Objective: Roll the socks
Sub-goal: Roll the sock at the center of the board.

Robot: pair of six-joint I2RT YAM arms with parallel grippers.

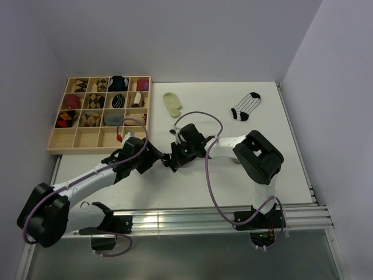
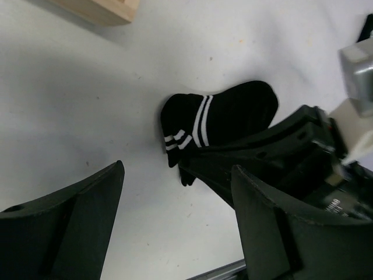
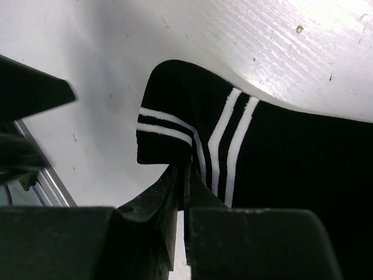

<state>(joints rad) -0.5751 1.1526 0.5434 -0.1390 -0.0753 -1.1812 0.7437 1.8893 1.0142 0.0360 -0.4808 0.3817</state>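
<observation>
A wooden divided tray (image 1: 65, 138) sits on the white table (image 1: 291, 122).

The top view looks down from high behind the near edge over the whole table (image 1: 291, 128). Both wrist views sit close above it, facing each other, sharing the black sock (image 2: 233, 116).

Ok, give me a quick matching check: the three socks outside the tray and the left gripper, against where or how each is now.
1. black sock
2. cream sock
3. striped sock
4. left gripper

A. open, holding nothing
B. just right of the tray
C. pinched in the right gripper
D. far side, right of the cream one

Pairs: 1-C, 2-B, 3-D, 4-A
</observation>
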